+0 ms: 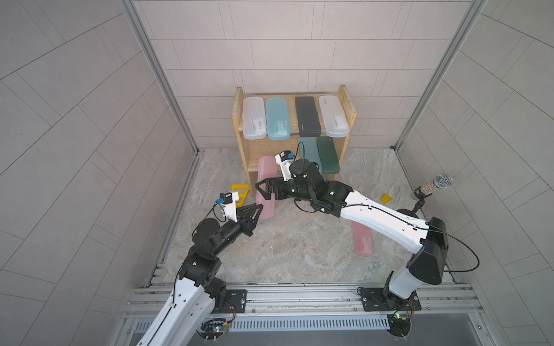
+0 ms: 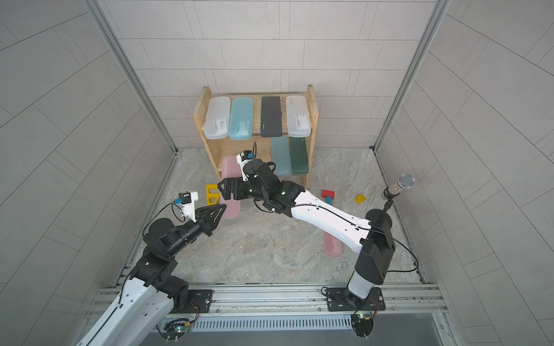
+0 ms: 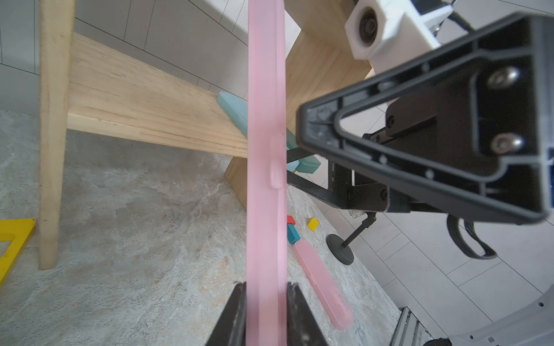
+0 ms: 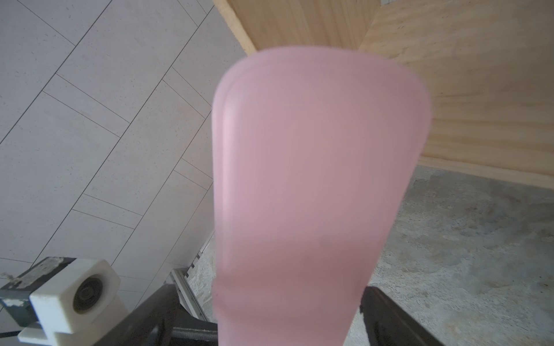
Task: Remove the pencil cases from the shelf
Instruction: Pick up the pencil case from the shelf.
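At the near left corner of the shelf [image 1: 239, 119], the pink case [image 1: 265, 169] reaches out over the table. Its far end is at the lower board, and you cannot tell whether it rests there. Your left gripper [image 3: 266, 286] is pinched on the near end alone, so the long case may swing or slip. Your right gripper [image 1: 265, 189] straddles the middle with its fingers wide apart, seemingly not touching. Closing off-centre could twist the case loose. Pull crooked and the far end may catch the side panel, or the case may drop onto the yellow frame [image 1: 239, 187].
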Robot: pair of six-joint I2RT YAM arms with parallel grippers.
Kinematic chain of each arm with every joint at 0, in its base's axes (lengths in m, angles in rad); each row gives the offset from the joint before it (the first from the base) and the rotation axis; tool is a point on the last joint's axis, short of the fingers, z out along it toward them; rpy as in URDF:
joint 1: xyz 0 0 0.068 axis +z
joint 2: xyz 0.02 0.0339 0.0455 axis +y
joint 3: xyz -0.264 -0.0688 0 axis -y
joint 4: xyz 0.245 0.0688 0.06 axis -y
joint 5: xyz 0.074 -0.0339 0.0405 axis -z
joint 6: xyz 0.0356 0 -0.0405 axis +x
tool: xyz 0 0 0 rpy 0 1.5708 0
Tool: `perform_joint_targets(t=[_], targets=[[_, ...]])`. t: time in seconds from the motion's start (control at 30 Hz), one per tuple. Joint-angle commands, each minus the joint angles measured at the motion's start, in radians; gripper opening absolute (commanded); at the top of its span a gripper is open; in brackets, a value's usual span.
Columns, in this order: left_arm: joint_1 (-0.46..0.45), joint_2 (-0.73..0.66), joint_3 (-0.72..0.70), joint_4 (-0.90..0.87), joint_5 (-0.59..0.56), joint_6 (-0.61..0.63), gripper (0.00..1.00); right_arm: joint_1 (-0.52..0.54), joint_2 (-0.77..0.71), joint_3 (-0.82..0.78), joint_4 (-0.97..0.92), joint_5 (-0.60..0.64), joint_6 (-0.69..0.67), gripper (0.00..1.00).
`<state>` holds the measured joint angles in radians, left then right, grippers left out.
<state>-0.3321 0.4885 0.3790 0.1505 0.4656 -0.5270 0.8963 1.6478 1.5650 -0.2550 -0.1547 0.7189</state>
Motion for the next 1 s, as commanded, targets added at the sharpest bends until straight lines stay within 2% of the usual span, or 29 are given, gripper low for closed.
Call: perform_joint_targets(t=[0.0, 0.3, 0.4, 0.57, 0.6, 0.63, 0.67, 0.7, 0.73, 0.97], targets=[[0.002, -0.011, -0.006, 0.032, 0.003, 0.000, 0.00, 0.004, 0.016, 0.013, -0.013, 0.011, -0.020, 1.00], [0.002, -0.021, -0.008, 0.034, 0.006, -0.007, 0.00, 0.005, 0.029, -0.005, -0.002, -0.003, -0.022, 1.00], [0.002, -0.022, -0.008, 0.035, 0.011, -0.010, 0.00, 0.004, 0.034, -0.008, 0.006, -0.013, -0.019, 0.95], [0.001, -0.020, -0.006, 0.035, 0.022, -0.019, 0.00, 0.001, 0.030, -0.018, 0.020, -0.024, -0.015, 0.78], [0.001, -0.021, -0.005, 0.031, 0.017, -0.019, 0.06, 0.002, 0.025, -0.024, 0.020, -0.024, -0.016, 0.75], [0.002, -0.025, -0.005, 0.026, 0.007, -0.015, 0.37, -0.003, 0.017, -0.033, 0.020, -0.026, -0.014, 0.73], [0.002, -0.029, -0.006, 0.017, -0.010, -0.013, 0.78, -0.007, 0.006, -0.046, 0.019, -0.026, -0.015, 0.70], [0.002, -0.032, -0.005, 0.003, -0.029, -0.013, 0.95, -0.011, -0.006, -0.063, 0.016, -0.026, -0.015, 0.70], [0.002, -0.037, -0.002, -0.013, -0.048, -0.005, 1.00, -0.021, -0.022, -0.084, 0.008, -0.026, -0.013, 0.69], [0.003, -0.023, 0.012, -0.070, -0.153, 0.036, 1.00, -0.121, -0.203, -0.290, -0.197, -0.013, -0.015, 0.68]])
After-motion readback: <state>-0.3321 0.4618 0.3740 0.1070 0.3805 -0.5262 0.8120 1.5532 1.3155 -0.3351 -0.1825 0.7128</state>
